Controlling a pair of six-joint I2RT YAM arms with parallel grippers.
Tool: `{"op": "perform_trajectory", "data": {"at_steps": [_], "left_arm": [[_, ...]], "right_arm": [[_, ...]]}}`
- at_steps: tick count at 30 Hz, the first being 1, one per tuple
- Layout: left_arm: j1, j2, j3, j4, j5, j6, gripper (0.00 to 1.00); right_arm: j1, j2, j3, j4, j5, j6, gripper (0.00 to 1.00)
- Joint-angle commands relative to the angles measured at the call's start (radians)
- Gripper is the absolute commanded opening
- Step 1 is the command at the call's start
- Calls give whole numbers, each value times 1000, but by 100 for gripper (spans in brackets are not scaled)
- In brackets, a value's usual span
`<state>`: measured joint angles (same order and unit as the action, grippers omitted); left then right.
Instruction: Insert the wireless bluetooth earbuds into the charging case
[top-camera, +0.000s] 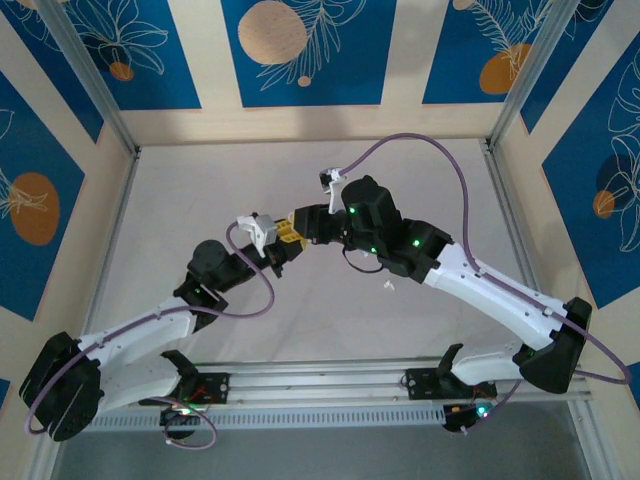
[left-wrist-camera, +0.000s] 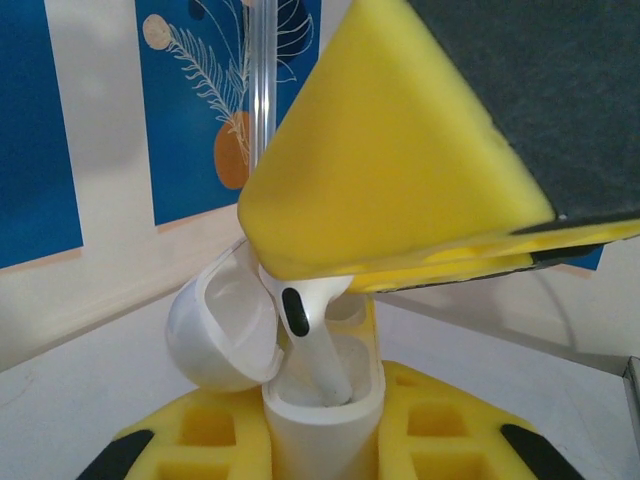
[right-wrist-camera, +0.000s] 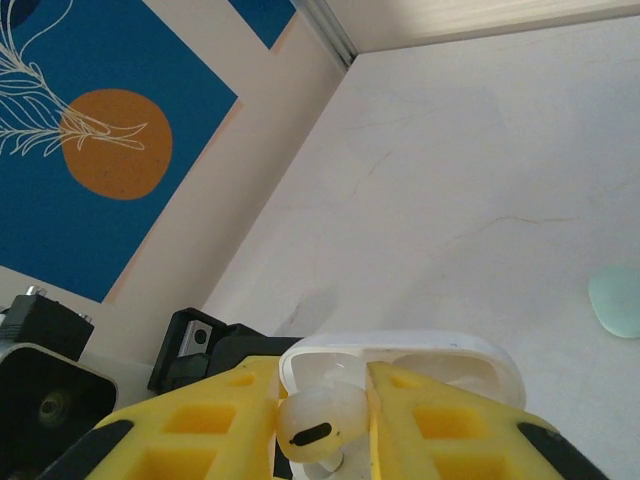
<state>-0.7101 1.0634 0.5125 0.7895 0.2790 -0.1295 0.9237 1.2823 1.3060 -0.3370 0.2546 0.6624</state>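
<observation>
Two grippers share this step. Nearest in the left wrist view, the jaws of the left gripper (left-wrist-camera: 320, 455) are clamped on the upright charging case (left-wrist-camera: 320, 415), its lid (left-wrist-camera: 215, 335) swung open toward 9 o'clock. Just above, the white earbud (left-wrist-camera: 308, 325) is pinched in the jaws of the right gripper (right-wrist-camera: 335, 410). Its stem runs from 11 down to 5 o'clock, tip inside the case mouth; seating it likely calls for a push toward 6.

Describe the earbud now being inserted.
At the pale table's centre, the left gripper clamps an open glossy white charging case. The white plastic earbud stands stem-down in it. The right gripper pinches it, unlike the white speck loose on the table.
</observation>
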Motion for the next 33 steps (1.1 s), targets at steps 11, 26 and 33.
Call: {"op": "perform_trajectory", "data": {"at_steps": [11,26,33], "left_arm": [[-12,-25,8,86,-52,-27,17],[-11,-30,26,72,-6,-24,17],[-12,-32,39,52,23,-22,17]], "right_arm": [[15,-23,-37,0,-37,-30,28],[16,-17,-14,-57,-2,-43,31],[15,-14,6,-77,11,-50,34]]}}
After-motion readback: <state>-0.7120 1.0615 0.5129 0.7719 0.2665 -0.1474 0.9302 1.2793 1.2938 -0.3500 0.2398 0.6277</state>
